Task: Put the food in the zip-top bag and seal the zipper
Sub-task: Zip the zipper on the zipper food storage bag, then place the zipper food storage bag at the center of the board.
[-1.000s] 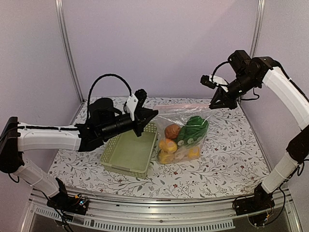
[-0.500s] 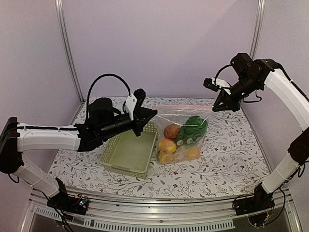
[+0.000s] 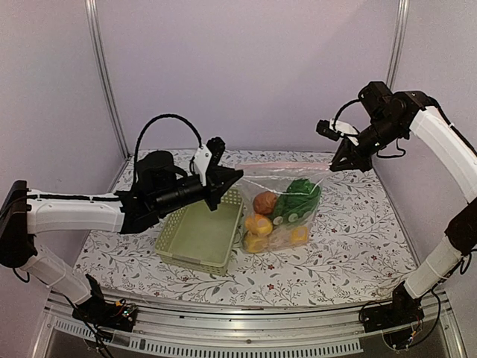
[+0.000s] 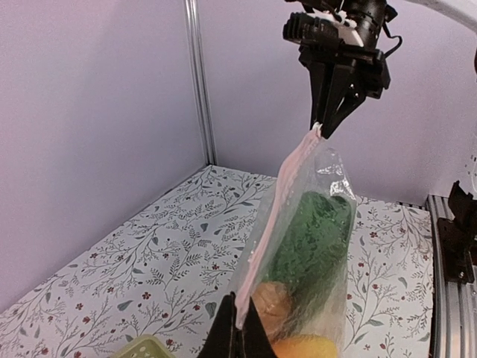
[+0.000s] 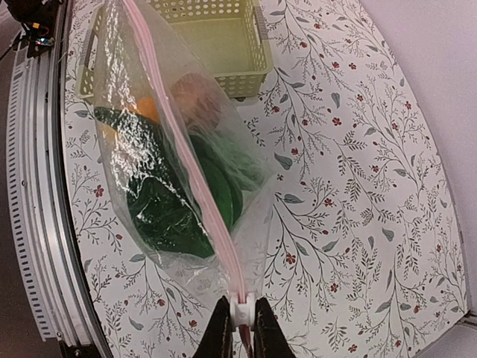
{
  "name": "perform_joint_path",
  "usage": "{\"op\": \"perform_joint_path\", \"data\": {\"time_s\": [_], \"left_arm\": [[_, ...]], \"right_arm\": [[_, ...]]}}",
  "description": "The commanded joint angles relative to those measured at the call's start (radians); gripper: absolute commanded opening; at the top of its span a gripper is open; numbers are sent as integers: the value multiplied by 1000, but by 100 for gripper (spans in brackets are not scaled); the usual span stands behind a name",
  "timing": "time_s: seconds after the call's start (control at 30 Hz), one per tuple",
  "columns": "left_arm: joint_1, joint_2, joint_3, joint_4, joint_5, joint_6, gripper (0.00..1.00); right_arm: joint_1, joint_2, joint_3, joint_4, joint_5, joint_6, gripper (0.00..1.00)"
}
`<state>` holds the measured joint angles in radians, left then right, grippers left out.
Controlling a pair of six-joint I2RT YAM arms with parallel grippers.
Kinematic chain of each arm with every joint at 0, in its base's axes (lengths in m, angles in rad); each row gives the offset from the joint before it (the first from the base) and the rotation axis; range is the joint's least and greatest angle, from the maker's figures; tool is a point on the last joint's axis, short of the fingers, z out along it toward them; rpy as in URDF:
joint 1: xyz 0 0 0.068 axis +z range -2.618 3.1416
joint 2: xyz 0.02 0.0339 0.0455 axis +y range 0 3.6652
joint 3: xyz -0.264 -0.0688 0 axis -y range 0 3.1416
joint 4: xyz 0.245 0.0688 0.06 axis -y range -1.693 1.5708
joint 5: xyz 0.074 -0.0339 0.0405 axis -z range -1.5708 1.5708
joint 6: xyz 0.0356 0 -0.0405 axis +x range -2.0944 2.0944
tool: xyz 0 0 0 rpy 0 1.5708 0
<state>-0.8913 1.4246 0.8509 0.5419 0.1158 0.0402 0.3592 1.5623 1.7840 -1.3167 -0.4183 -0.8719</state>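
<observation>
Jaws on both grippers are pinching shut on the ends of the zipper [image 5: 183,156]. The left gripper [image 3: 232,177] is holding the end at frame centre, the right gripper [image 3: 332,164] the upper-right end. The zip-top bag [image 3: 287,224] is hanging stretched between them, with the food [image 3: 279,212] sagging low inside, just right of the green basket [image 3: 197,239].

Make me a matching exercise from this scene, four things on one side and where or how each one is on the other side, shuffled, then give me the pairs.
1. pale green slatted plastic basket
2. thin pink zipper strip
3. reddish-brown round toy food
4. left tool

A. inside the clear crinkly plastic bag
B. shut on one end of the strip
C. empty, on the floral table
D. stretched taut in the air

Pairs: 1-C, 2-D, 3-A, 4-B
</observation>
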Motion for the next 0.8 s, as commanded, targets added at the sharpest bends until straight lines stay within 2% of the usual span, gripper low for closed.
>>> {"op": "perform_joint_path", "data": {"time_s": [0.0,0.13,0.3,0.4,0.5,0.63,0.77], "left_arm": [[34,21,7,33,-12,-8,0],[33,107,91,42,29,-11,0],[51,273,295,50,43,31,0],[80,368,434,57,48,53,0],[113,422,510,82,87,45,0],[133,446,524,131,149,37,0],[133,435,437,185,214,18,0]], "right_arm": [[-34,-23,-19,-62,67,-16,4],[-36,-15,-16,-5,67,-7,3],[-52,6,10,183,94,31,2],[-83,44,73,281,92,63,0],[-102,77,138,331,98,87,1],[-108,52,116,380,82,84,2],[-108,-15,-23,388,20,55,3]]}}
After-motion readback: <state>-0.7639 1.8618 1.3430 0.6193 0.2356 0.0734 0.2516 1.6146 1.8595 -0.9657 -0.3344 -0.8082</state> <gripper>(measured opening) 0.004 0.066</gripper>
